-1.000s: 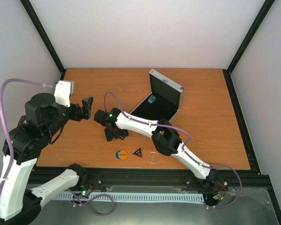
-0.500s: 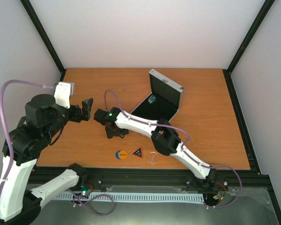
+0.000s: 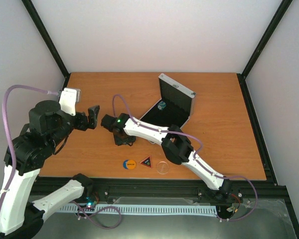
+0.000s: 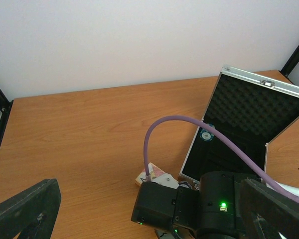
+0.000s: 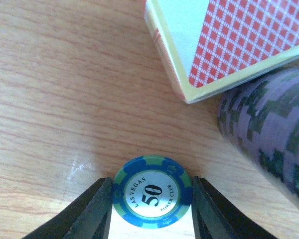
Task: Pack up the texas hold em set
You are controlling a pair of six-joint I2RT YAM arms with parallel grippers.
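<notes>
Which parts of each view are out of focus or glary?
Right wrist: chip sharp, its 50 legible, purple chip stack at right blurred. Left wrist: case crisp, own fingers at the bottom corners soft. Top: even light, no glare on the table.

Silver case (image 3: 175, 113) sat open mid-table, lid up, one poker chip (image 3: 161, 105) on its black lining. Right gripper (image 3: 123, 140) was down at the tabletop (image 3: 224, 144), left of the case. Left gripper (image 3: 93, 117) hung near it, raised. Orange disc (image 3: 129, 164), triangle (image 3: 146, 162) and clear disc (image 3: 163, 167) lay in a row near the front edge.

Blue-and-green chip (image 5: 152, 191); red-checked, white-bordered card pack (image 5: 224, 40).
</notes>
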